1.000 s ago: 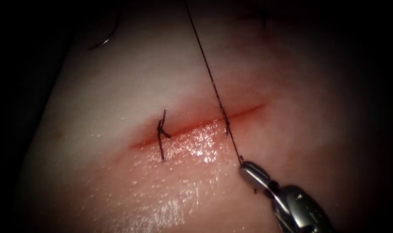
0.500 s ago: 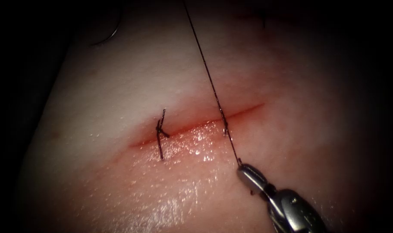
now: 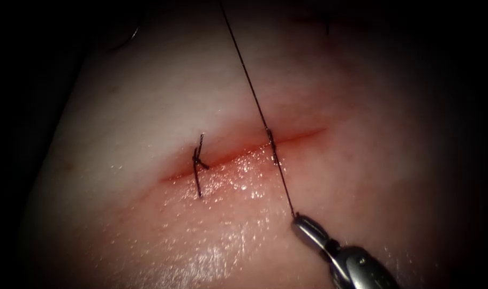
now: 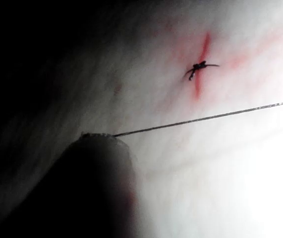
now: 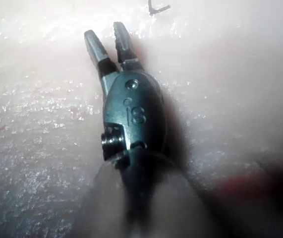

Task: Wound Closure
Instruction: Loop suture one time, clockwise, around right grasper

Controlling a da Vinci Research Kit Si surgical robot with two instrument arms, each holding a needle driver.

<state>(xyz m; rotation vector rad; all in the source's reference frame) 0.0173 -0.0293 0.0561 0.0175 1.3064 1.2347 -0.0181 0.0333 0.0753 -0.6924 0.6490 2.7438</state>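
Right tool [image 3: 308, 229]: it comes in below and right of the cut [image 3: 244, 152], and the thread [image 3: 254, 101] ends at its tip.
Right grip: you cannot tell. The endoscope view has the thread meeting the tip, but the right wrist view shows the right tool [image 5: 109, 42] a little parted, with no strand between.
Left tool [image 4: 94, 163]: a dark shape with the thread [image 4: 205, 118] ending at its tip. Open or closed, you cannot tell.
Thread: one straight, tight line across the cut, right of the knotted stitch [image 3: 198, 163].
Needle [image 3: 130, 36]: probably the faint curve at the far upper left of the tissue [image 3: 147, 107] — in neither tool.
Risk: pull harder and the tight strand may saw into the cut's wet edge.
Risk: an unsure grip may let the thread slip — the line goes slack.
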